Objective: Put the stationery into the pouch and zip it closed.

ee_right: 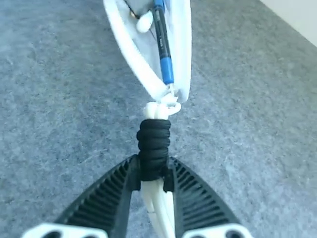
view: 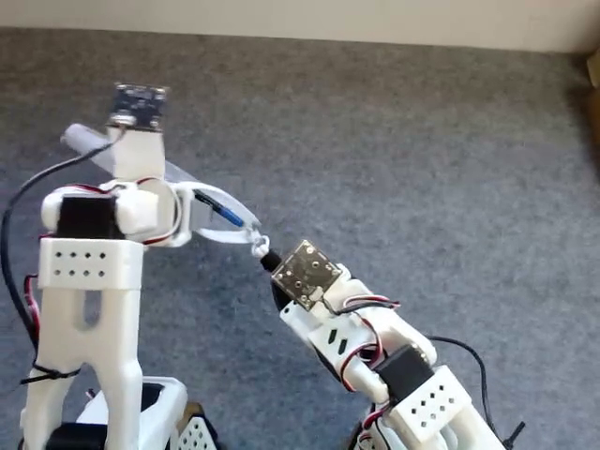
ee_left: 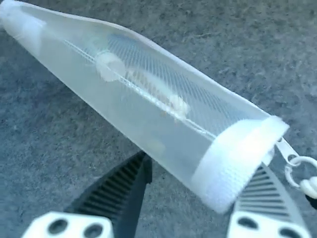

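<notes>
A translucent white mesh pouch (view: 202, 202) is held off the grey carpet by my right gripper, while the black fingers (ee_left: 126, 191) of my left gripper are open beneath the pouch (ee_left: 148, 109) near its banded zip end. Inside it lie a blue pen (view: 226, 215) and pale stationery pieces (ee_left: 110, 64). My right gripper (view: 269, 262) is at the pouch's tip, shut on the black corded zip pull (ee_right: 153, 144). In the right wrist view that gripper (ee_right: 153, 176) pinches the cord just below the pouch (ee_right: 130, 47), and the blue pen (ee_right: 162, 44) shows through its wall.
Grey carpet (view: 441, 159) spreads around both arms. A pale wall strip (view: 328, 14) runs along the far edge, and a brownish object (view: 594, 89) sits at the far right. Loose cables (view: 14, 225) hang beside the left arm.
</notes>
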{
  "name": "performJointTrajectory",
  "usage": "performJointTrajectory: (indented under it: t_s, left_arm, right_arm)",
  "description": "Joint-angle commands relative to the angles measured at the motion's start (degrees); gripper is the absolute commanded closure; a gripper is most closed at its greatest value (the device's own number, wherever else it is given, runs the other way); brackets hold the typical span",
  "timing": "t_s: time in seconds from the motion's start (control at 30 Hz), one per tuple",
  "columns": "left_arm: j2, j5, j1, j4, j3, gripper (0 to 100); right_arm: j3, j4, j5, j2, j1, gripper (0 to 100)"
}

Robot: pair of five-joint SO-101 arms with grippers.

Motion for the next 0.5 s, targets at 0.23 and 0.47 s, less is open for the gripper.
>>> performJointTrajectory:
  t_s: [0.23,0.47]
  left_arm:
    - [-0.92,-0.88,5.23,-4.13,-3.47,67]
    - [-0.84,-2.55,7.78,-7.47,-3.47,67]
  right_arm:
    - [-0.4,0.22,0.62,-2.15,0.75,99.3]
    - [-0.4,0.22,0.62,-1.98,0.75,99.3]
